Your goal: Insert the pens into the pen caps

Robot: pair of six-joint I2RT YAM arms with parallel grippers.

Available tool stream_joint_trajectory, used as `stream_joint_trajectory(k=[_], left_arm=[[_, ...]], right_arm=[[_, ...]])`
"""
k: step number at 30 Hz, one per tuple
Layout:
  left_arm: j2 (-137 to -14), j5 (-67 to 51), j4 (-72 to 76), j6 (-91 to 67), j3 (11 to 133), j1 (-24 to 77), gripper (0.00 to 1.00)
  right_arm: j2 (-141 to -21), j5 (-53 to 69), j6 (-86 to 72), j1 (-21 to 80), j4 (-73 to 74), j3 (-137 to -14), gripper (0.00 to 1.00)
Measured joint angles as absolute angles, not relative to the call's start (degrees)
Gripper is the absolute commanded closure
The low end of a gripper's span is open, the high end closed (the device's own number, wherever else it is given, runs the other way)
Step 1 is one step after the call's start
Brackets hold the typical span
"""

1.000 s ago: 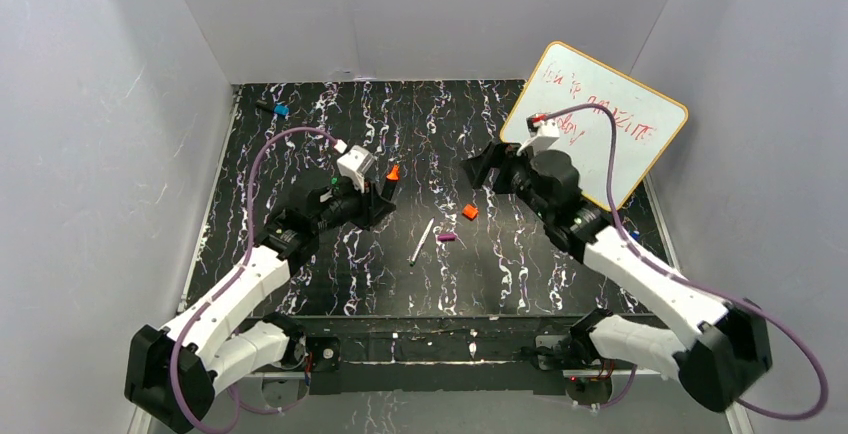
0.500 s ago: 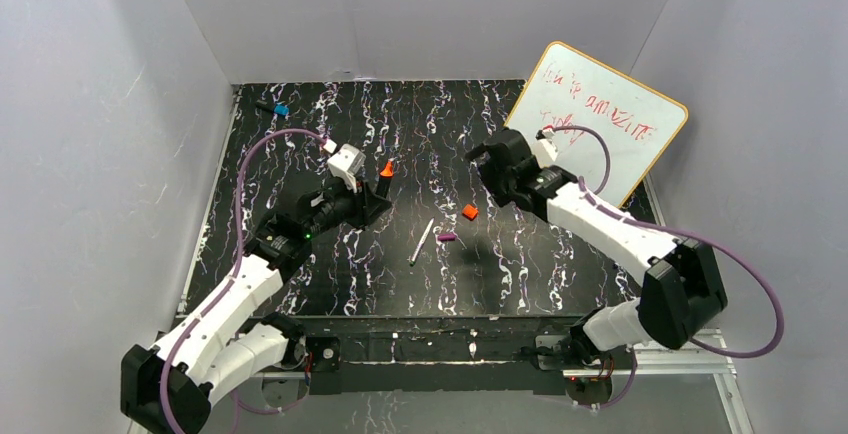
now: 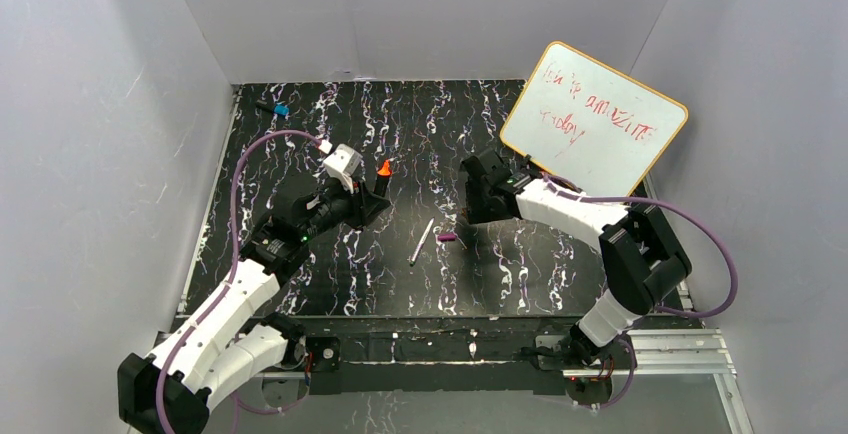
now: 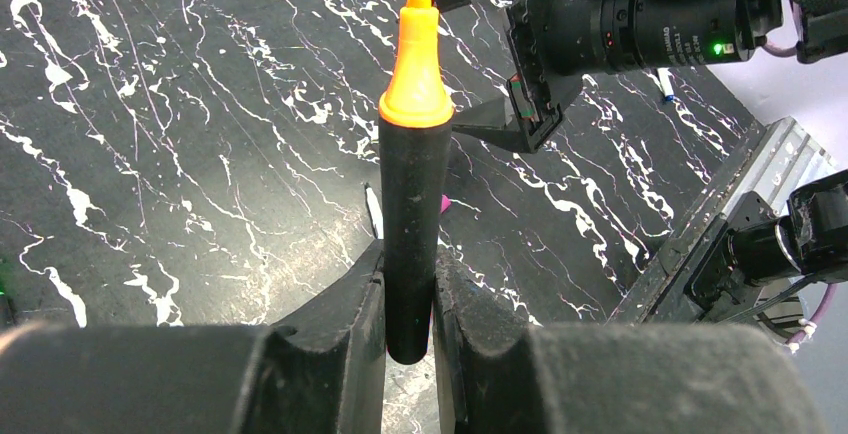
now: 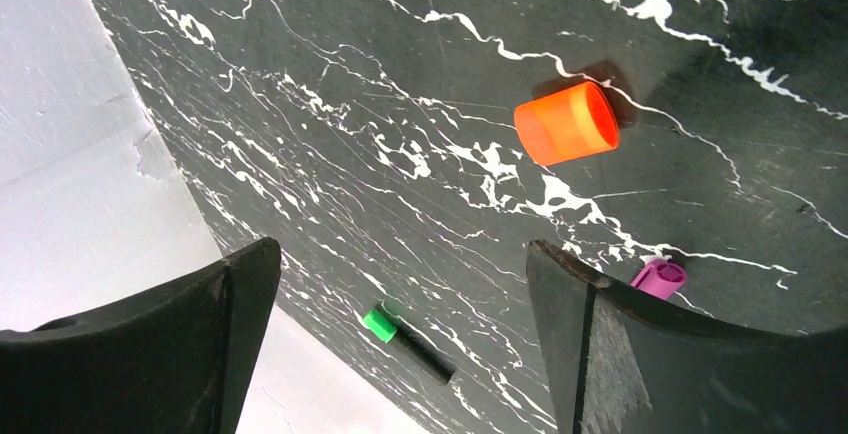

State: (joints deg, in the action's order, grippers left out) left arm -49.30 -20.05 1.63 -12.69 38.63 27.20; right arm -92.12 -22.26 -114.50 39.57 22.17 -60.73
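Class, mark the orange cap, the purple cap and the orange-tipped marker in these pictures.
orange cap (image 5: 566, 122): right wrist view, on its side wall.
purple cap (image 5: 659, 278): right wrist view, on its side.
orange-tipped marker (image 4: 412, 194): left wrist view, on its black barrel.

**Left arm** (image 3: 235, 294): reaches from its base at the near left edge diagonally toward the centre, with the forearm low and nearly level. **Left gripper** (image 4: 408, 289): both fingers (image 4: 345, 329) press against the barrel of the orange-tipped marker (image 4: 410, 194), which stands upright across the fingertips. **Right arm** (image 3: 575, 212): rises from its base at the near right, bends sharply at a raised elbow and stretches leftward. **Right gripper** (image 5: 400, 259): tilted down toward the worktop (image 5: 400, 134), fingers (image 5: 215, 329) spread wide, with nothing held between them.
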Motion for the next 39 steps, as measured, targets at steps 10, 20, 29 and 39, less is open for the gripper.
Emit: stream_joint_trajectory(k=[10,20,29,39], left_arm=[[-50.04,-20.05,1.63,-13.06,38.63,27.20,1.00],[-50.17,-20.03,1.61,-13.06,38.63,27.20,1.00],[-50.92,-19.99,1.45,-13.04,38.63,27.20,1.00],[-51.35,-19.90,1.10,-13.04,38.63,27.20,1.00]], right_arm=[[-92.40,-21.89,-118.19,39.83,20.82,-59.07,0.02],[-93.12,-21.98,-118.54,39.81,19.51,-58.02,0.03],[-93.91,-21.87,-118.61,39.11,19.33,-56.40,0.04],[-94.76,-21.43,-118.61,38.52,17.37,-55.24,0.05]])
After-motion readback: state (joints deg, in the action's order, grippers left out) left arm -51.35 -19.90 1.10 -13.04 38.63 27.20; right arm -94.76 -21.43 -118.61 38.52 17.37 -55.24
